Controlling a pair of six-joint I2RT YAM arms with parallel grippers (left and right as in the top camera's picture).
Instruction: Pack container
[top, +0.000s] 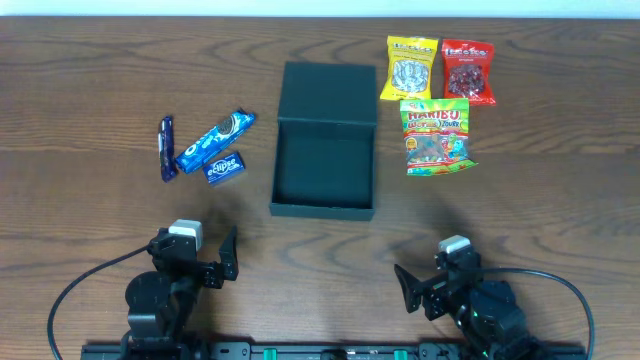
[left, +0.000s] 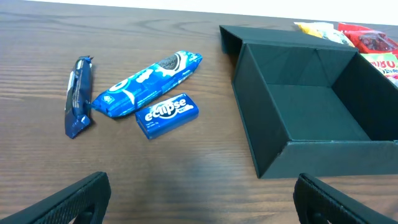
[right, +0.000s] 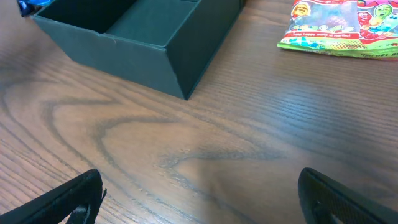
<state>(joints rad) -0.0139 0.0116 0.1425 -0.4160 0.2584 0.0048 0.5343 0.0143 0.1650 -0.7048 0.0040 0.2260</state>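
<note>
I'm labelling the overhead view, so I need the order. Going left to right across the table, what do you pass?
Dark blue bar → blue cookie packet → container → yellow snack packet → red snack packet.

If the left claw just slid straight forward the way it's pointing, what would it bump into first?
Probably the blue eclipse pack, nearly dead ahead of the left gripper; the container sits off to its right. Depth is hard to judge.
</note>
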